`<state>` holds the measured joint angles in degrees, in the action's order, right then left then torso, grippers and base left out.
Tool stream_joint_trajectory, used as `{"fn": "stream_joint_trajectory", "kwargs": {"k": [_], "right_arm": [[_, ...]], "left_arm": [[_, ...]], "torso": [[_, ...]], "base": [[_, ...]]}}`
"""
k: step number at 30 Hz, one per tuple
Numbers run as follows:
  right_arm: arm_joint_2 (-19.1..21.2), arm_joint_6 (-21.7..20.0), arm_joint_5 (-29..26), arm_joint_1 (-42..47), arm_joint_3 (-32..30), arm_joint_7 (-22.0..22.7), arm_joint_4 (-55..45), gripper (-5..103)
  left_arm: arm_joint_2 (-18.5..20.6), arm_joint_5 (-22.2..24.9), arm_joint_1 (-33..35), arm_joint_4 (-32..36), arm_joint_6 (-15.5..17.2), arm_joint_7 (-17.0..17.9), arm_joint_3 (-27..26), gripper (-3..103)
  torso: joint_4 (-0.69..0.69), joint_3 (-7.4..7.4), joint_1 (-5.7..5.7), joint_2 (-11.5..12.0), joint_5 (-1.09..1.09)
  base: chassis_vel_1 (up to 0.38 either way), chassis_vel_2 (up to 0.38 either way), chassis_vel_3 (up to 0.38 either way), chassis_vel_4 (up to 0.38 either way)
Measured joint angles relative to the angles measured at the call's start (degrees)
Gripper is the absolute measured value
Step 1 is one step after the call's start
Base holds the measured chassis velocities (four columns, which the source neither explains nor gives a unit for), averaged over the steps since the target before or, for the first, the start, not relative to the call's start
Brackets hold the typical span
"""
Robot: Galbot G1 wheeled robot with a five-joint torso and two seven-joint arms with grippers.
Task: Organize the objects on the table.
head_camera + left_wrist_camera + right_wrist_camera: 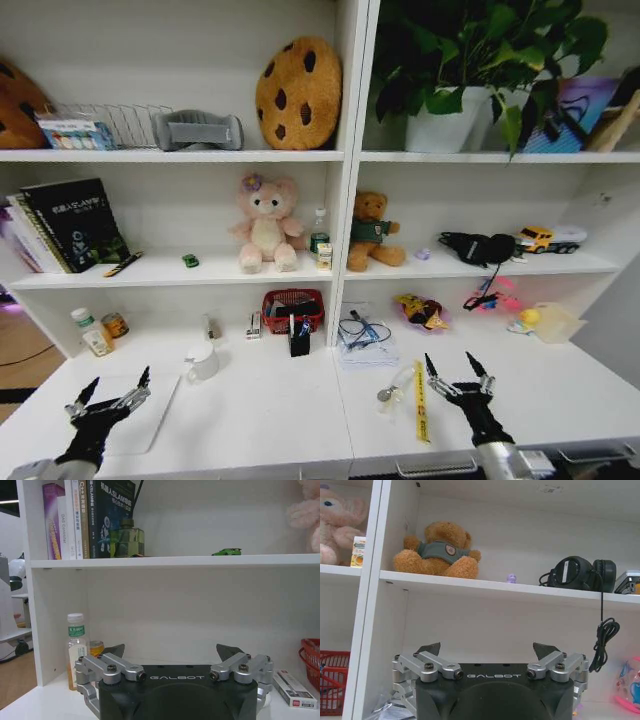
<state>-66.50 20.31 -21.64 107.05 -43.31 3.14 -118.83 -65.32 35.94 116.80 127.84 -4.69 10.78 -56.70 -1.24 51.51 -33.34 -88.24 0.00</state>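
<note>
Head view shows the long white bench (260, 420) with white shelves behind it. Let us use the small red mesh basket (293, 309) at the back of the bench as our landmark.

The long thin yellow strip (421, 402) lies flat on the bench, to the right of the red basket and much nearer the robot. It looks light and bendy, and it lies so flat that it may be hard to get under. I think the best place to take it is across its thin middle. Touching its left side lies a small clear thing with a round metal end (390, 388); I cannot tell what it is.

The clear bottle with a green label (76, 647) stands far to the left of the red basket, by the left side wall. It looks light, smooth and a bit slippery. A hold around its middle should work.

The tiny green toy car (226, 552) sits on the shelf above and to the left of the basket. It is small and hard, and it may roll away.

The right pincer (459, 381) hangs well above the bench, just right of the yellow strip. Its fingers are spread wide apart and it holds nothing. The left pincer (112, 396) is far left of the basket, near the front edge, over a flat pale sheet (140, 415). It is wide apart too, and holds nothing.
</note>
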Motion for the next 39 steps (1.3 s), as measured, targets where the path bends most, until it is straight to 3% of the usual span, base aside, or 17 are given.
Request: {"fn": "stream_joint_trajectory", "kwargs": {"k": [21, 39], "right_arm": [[-1.5, -0.15, 0.57, 0.76, 1.22, 0.05, 0.26, 100], [-3.49, -2.61, -0.12, 0.06, 2.75, 3.38, -3.14, 100]], "left_arm": [[0.0, 0.0, 0.0, 0.0, 0.0, 0.0, 0.0, 100], [0.0, 0.0, 0.0, 0.0, 0.0, 0.0, 0.0, 100]], "torso": [[0.0, 0.0, 0.0, 0.0, 0.0], [0.01, 0.0, 0.0, 0.0, 0.01]], "base": [[0.081, 0.077, -0.086, -0.075], [0.092, 0.095, -0.097, -0.101]]}}
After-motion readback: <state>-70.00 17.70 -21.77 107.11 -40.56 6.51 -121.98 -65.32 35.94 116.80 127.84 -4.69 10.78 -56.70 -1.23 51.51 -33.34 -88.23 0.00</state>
